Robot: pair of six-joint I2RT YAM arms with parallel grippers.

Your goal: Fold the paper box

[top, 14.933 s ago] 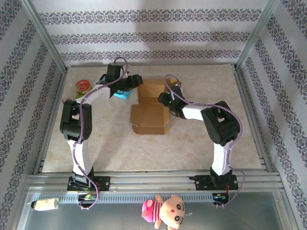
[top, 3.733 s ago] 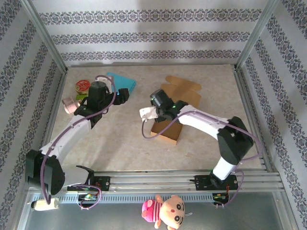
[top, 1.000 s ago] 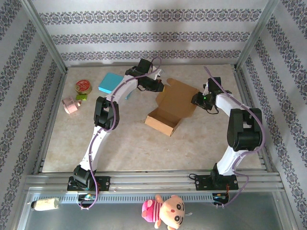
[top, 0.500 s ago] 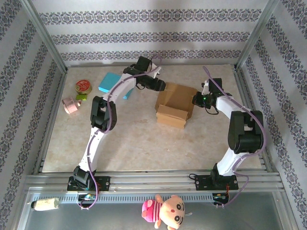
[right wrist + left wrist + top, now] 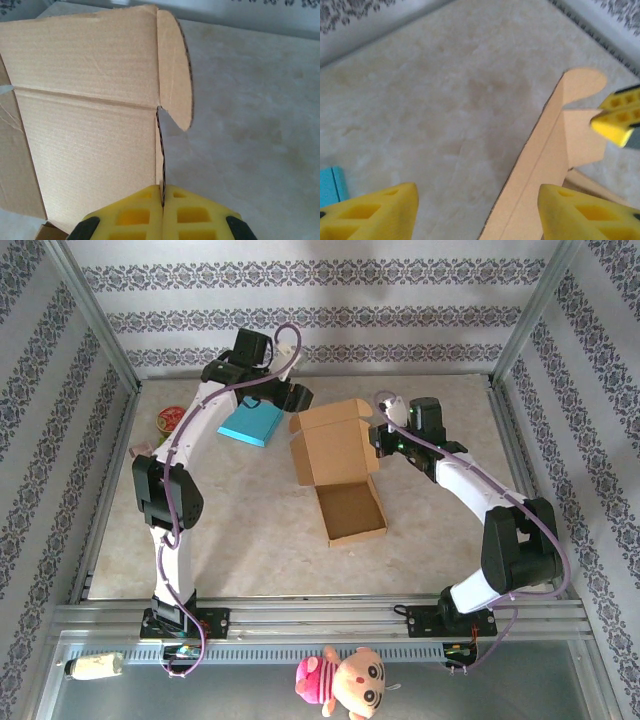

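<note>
The right fingers (image 5: pixel 147 202) pinch one edge of the paper box (image 5: pixel 338 475) lid (image 5: pixel 330 445), which stands upright. The left fingers (image 5: pixel 298 398) are spread, near the lid's opposite edge. This looks like the lid-closing step. The next move calls for lowering the lid onto the tray (image 5: pixel 350 512) below.

R claw (image 5: pixel 162 194) pinching cardboard box (image 5: pixel 90 125) flap edge, over marble tbl (image 5: pixel 250 125).

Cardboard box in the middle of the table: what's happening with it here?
Two robot arms are folding the cardboard box. The right claw is shut on the side edge of the lid, holding it raised above the open tray, which rests on the table. The left claw stands open at the lid's opposite edge, not clamped on it.
</note>
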